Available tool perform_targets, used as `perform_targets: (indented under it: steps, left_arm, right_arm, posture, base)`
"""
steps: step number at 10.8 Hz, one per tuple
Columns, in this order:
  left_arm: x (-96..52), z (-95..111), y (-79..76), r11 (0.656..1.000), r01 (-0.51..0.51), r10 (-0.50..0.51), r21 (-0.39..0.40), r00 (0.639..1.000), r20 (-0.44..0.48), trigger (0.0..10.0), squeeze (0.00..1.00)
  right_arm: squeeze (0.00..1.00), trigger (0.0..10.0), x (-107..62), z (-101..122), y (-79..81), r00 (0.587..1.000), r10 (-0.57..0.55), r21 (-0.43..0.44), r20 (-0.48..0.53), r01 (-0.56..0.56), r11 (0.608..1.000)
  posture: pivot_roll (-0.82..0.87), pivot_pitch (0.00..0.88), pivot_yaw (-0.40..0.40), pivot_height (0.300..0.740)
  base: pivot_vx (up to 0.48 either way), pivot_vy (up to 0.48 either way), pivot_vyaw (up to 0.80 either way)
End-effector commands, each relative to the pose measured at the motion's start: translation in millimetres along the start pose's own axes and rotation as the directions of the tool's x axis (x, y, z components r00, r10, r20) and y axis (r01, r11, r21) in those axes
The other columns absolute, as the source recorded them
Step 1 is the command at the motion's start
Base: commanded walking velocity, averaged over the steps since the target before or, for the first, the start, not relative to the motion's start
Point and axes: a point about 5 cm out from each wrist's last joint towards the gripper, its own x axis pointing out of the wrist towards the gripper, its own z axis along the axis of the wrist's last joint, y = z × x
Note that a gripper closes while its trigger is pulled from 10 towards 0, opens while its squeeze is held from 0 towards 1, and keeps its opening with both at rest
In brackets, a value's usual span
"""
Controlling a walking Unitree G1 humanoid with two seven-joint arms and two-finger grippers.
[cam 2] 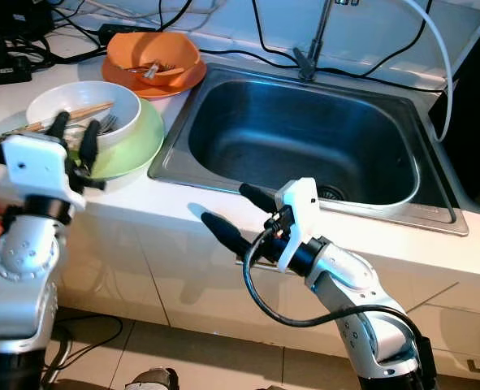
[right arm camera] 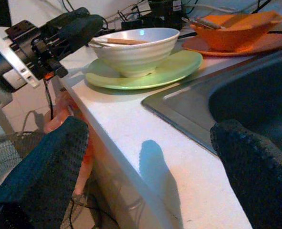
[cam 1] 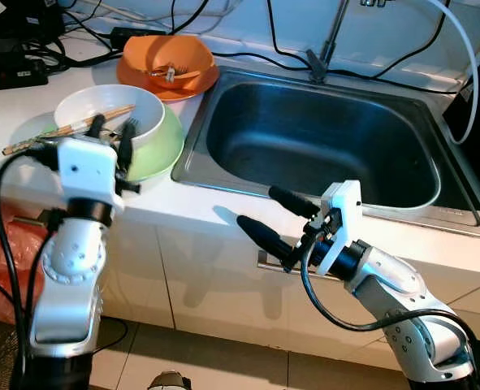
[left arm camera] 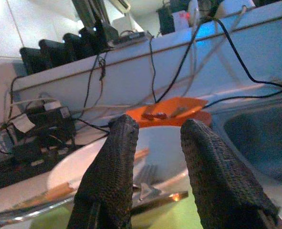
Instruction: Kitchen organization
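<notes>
A white counter point(cam 1: 223, 207) carries a steel sink point(cam 1: 321, 142) set into it, its basin bare and a faucet stem point(cam 1: 325, 41) rising at the back edge. Black cables point(cam 1: 248, 57) trail along the wall behind. To the robot's left of the sink sits a white bowl point(cam 1: 110, 114) on a green plate point(cam 1: 162, 146); behind them an orange bowl point(cam 1: 166, 57) rests on an orange plate point(cam 1: 187, 85) with some cutlery inside. An orange plastic bag point(cam 1: 0, 260) hangs against the cabinet front below the counter's left end.

The left tool point(cam 1: 112, 140) is raised at the near rim of the white bowl, its two black fingers point(left arm camera: 107, 176) pointing over the bowl toward the wall, parted by a narrow gap and holding nothing; whether they touch the rim cannot be told. The right tool point(cam 1: 276, 219) hovers above the counter's front edge, just in front of the sink, its fingers point(cam 1: 260, 236) spread wide and empty, aimed to the robot's left toward the green plate.

A pair of wooden chopsticks point(cam 1: 69, 130) lies across the white bowl, long axis running roughly left to right, one end jutting out past the rim on the robot's left, the other end inside the bowl. A metal fork point(left arm camera: 148, 179) lies in the bowl just beyond the left tool's fingers, tines up toward the far side.
</notes>
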Motion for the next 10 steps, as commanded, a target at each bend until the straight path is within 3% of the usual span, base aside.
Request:
perform_targets:
  steps: [1,5,8,10]
  left_arm:
    - [-1.1,11,-5.6,1.0,0.024,-0.025,0.018,0.998,0.058,10.0,0.0]
    - [2.9,42,-9.1,0.998,-0.002,-0.011,0.065,0.982,0.19,10.0,0.0]
    - [6.7,71,-8.2,0.992,-0.035,-0.005,0.123,0.951,0.31,10.0,0.0]
    - [6.9,60,-6.1,0.996,-0.041,0.02,0.079,0.967,0.255,10.0,0.0]
  right_arm:
    - [0.0,10.0,-1.9,8,-3.4,0.999,-0.031,-0.018,0.028,0.032,0.999]
    - [0.0,10.0,1.4,21,-10.2,0.989,-0.112,-0.039,0.102,0.116,0.993]
    - [0.0,10.0,1.9,27,-21.4,0.973,-0.184,-0.056,0.14,0.194,0.979]
    - [0.0,10.0,3.3,31,-25.0,0.953,-0.252,-0.046,0.167,0.263,0.964]
  posture:
    - [0.1,0.092,-0.07,0.74]
    - [0.1,0.092,-0.075,0.74]
    - [0.1,0.083,-0.082,0.74]
    - [0.1,0.078,-0.078,0.74]
  base:
    - [0.0,0.0,0.0]
    - [0.0,0.0,0.0]
    - [0.0,0.0,0.0]
    - [0.0,0.0,0.0]
